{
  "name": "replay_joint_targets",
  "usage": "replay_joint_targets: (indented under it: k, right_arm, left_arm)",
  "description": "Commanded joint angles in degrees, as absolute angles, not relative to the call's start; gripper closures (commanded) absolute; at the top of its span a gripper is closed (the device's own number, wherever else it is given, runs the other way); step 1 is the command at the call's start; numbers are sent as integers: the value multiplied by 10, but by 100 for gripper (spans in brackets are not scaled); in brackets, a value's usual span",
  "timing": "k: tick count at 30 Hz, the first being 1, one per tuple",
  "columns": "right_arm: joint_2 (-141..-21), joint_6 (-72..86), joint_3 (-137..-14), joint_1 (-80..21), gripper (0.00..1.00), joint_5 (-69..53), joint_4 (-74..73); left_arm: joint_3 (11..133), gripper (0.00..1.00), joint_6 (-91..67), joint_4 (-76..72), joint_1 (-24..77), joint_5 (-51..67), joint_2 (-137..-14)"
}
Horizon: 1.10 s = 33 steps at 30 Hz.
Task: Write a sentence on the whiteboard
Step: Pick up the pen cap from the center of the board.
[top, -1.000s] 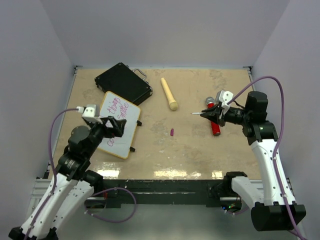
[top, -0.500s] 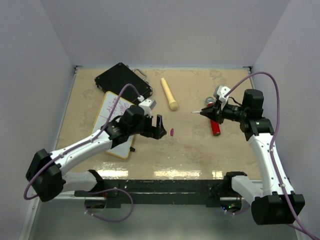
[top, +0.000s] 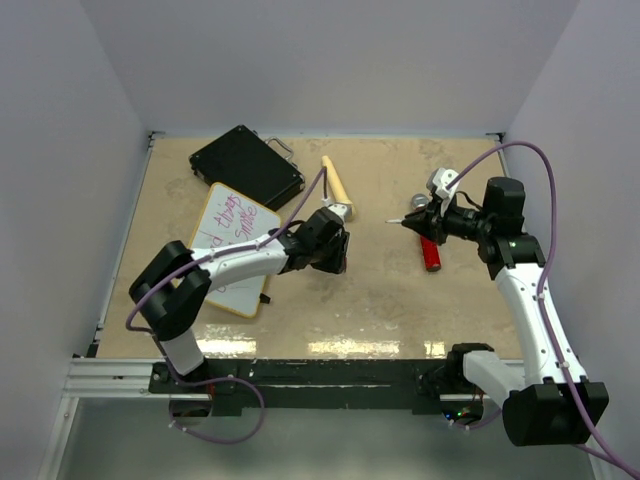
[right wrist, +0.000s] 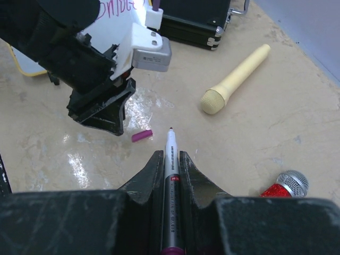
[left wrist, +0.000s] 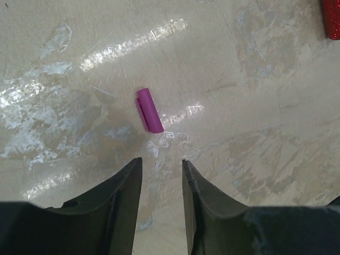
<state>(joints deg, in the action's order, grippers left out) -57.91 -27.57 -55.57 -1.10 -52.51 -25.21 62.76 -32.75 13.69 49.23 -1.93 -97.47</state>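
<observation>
Whiteboard (top: 236, 296) carrying the sentence (top: 228, 222) lies, overhead, well to the left of the left claw (top: 337, 262), with open desk (top: 400, 295) around; at the left wrist the pen cap (left wrist: 149, 110) sits just ahead of narrowly parted, empty jaws, long axis nearly in line with the claw; at the right wrist the right claw (right wrist: 170, 157) grips the marker (right wrist: 170, 141), farther off.
</observation>
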Motion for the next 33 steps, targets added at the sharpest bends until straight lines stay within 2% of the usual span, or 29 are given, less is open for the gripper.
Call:
replay_joint_targets:
  k: [1, 9, 20, 23, 28, 33]
  right_arm:
    - [-575, -268, -554, -10, 100, -516, -233]
    - [-573, -270, -553, -10, 100, -514, -235]
    - [-568, -272, -555, -10, 100, -513, -237]
    - [-569, -273, -555, -10, 100, -513, -238]
    - [-569, -273, -554, -10, 100, -515, -237]
    - [-571, -272, -553, -10, 100, -518, -236]
  left_arm:
    - [700, 60, -300, 167, 496, -27, -1021]
    - [781, 60, -280, 218, 496, -39, -1106]
    - [823, 71, -254, 271, 496, -54, -1176]
    - [828, 75, -236, 298, 496, -79, -1183]
    - [810, 75, -188, 316, 496, -114, -1173]
    - [772, 73, -111, 271, 497, -123, -1141]
